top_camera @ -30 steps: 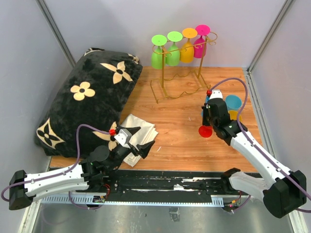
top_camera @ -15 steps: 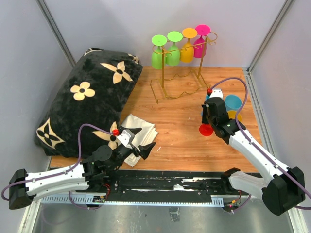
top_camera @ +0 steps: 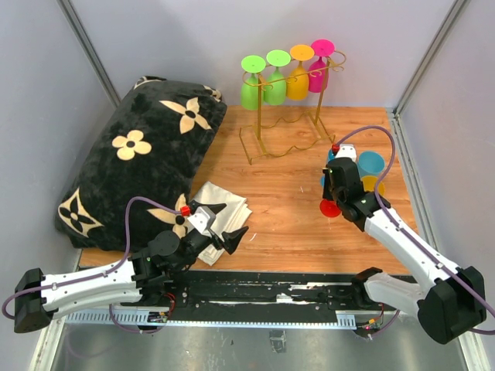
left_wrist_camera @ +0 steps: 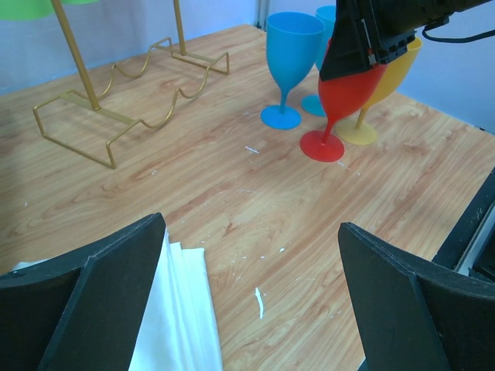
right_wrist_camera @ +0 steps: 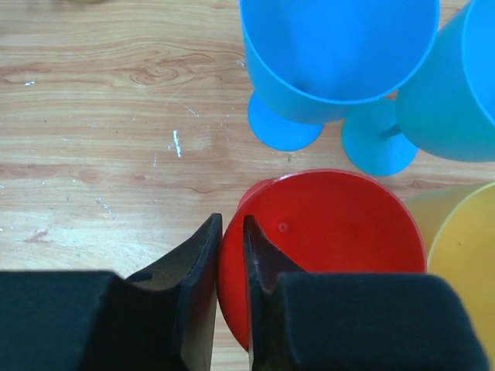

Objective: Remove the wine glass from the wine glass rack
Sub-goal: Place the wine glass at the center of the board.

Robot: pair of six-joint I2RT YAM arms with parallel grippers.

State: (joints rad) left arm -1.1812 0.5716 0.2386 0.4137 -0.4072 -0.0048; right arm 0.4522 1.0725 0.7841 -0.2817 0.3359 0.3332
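The red plastic wine glass stands upright near the tabletop's right edge, off the thin gold wire rack. The right gripper straddles its rim, jaws close together; whether they pinch it is unclear. Part them wider, then rise straight up.

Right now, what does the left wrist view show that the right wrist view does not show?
Only the left wrist view: the gold rack, the white cloth and the open left claw. Only the right wrist view: the inside of the red glass, with the right claw astride its rim. Both: the red glass, the darker blue glass, the yellow glass, the right claw and the wooden table.
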